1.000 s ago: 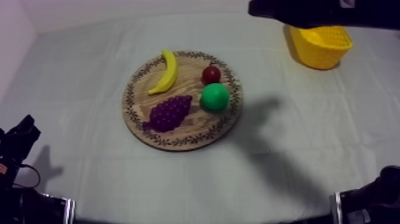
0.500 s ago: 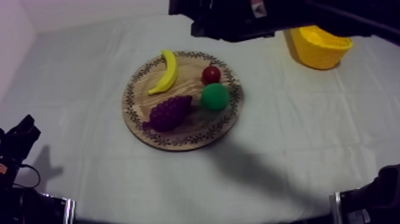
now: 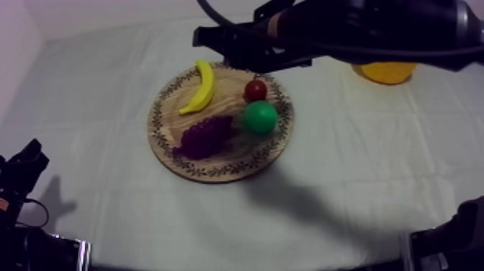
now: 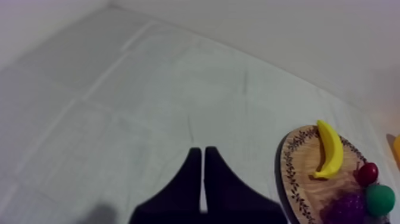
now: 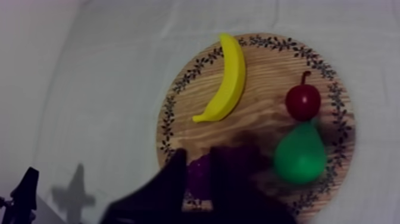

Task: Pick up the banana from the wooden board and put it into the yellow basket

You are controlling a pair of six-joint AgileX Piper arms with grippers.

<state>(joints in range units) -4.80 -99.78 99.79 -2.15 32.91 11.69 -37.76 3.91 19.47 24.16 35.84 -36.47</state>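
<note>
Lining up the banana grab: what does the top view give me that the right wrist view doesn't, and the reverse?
Top view: the yellow basket at the table's far right, partly hidden. Right wrist view: the right gripper, fingers apart, above the grapes. Both: the wooden board with the banana, small red fruit and pear.

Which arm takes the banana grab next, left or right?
Right. The right gripper hangs open above the wooden board, close to the banana, and the yellow basket is on its side. The left gripper sits shut, low at the table's left, far from the board.
</note>
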